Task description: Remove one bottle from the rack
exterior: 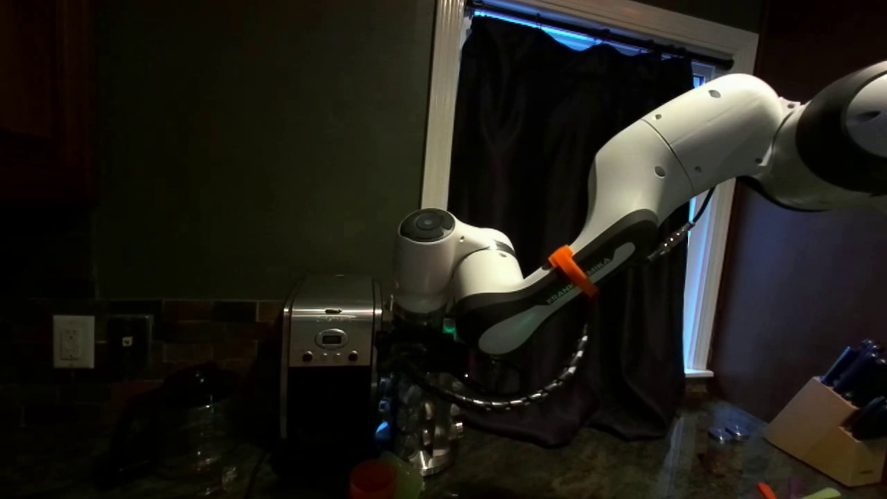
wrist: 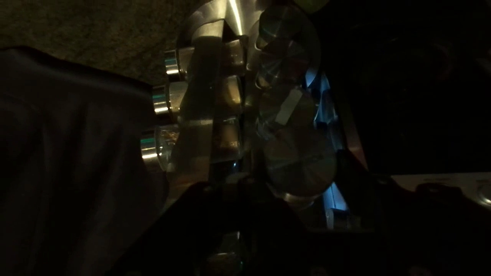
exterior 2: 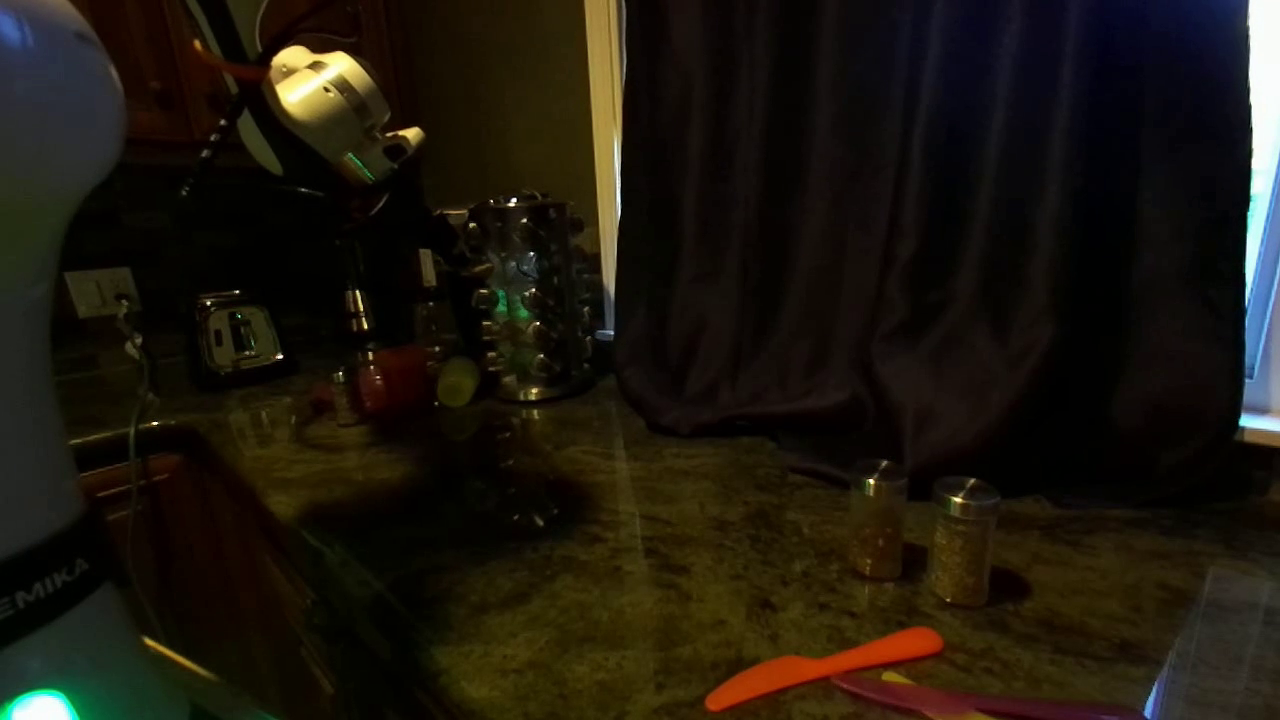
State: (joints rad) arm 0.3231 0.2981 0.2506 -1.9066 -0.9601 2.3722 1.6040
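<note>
The rack (exterior 2: 532,385) is a round steel stand holding several clear bottles with shiny metal lids, upright on the counter near the curtain. In an exterior view (exterior: 428,457) my arm hides its upper part. In the wrist view the rack (wrist: 201,76) shows lids in columns. My gripper (wrist: 303,170) is very dark there; its fingers lie on either side of a bottle (wrist: 299,153) in the top row of the visible column, seen lid-on. Whether the fingers press on the lid is too dark to tell. In an exterior view the gripper (exterior 2: 440,235) meets the rack's upper side.
A steel coffee maker (exterior: 332,333) stands close beside the rack. A red cup (exterior 2: 395,380) and a green cup (exterior 2: 458,382) lie before it. Two spice bottles (exterior 2: 880,530) (exterior 2: 963,550) and plastic knives (exterior 2: 825,668) are on the counter. A dark curtain (exterior 2: 900,220) hangs behind.
</note>
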